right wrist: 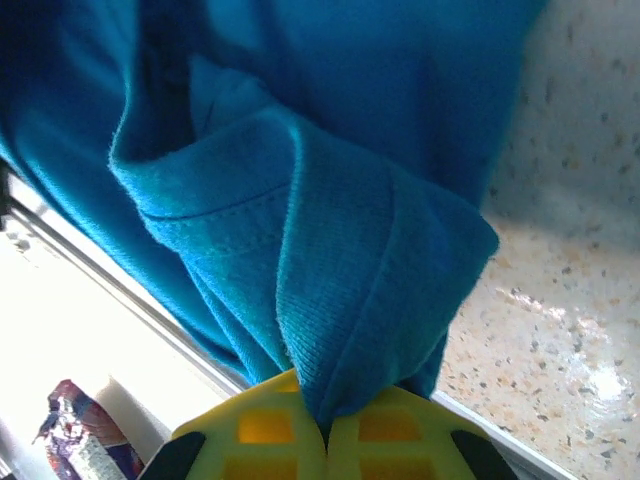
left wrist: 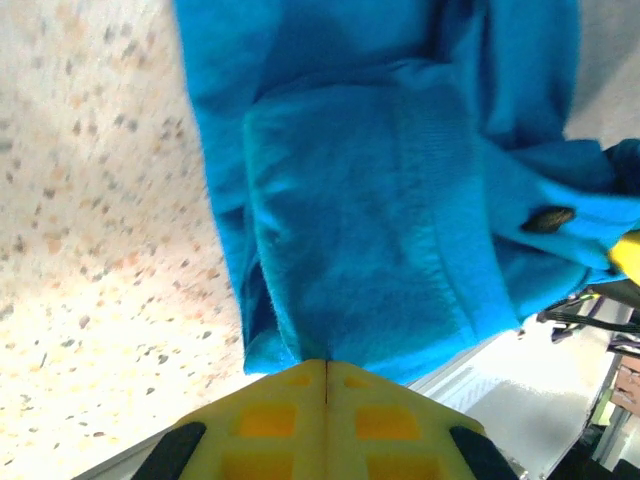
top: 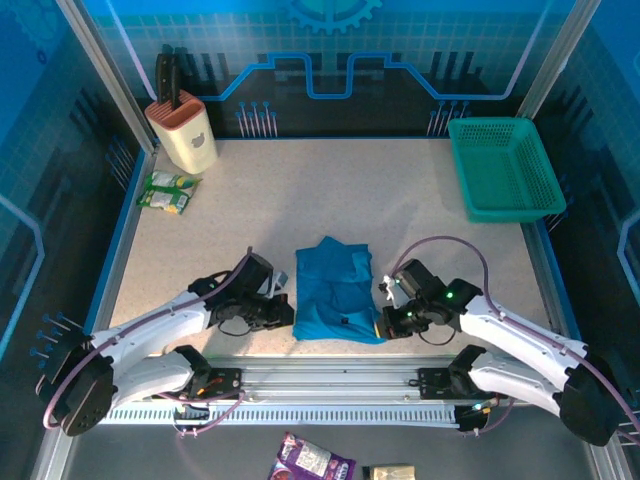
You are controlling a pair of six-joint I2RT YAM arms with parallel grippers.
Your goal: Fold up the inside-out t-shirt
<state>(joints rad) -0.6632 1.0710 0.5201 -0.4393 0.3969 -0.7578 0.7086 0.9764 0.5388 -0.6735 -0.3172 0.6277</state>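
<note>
The left gripper [top: 288, 312] pinches the t-shirt [top: 335, 285] at its near left corner, and the right gripper [top: 385, 322] pinches its near right corner. Holding both corners probably lets them fold that edge over evenly.

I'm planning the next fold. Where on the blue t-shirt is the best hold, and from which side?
Probably its two near corners, each from its outer side. The t-shirt is folded, with its near edge lifted, so that edge gives a pinchable lip. The right gripper is shut on the bunched near-right corner; the left gripper on the near-left edge.
</note>
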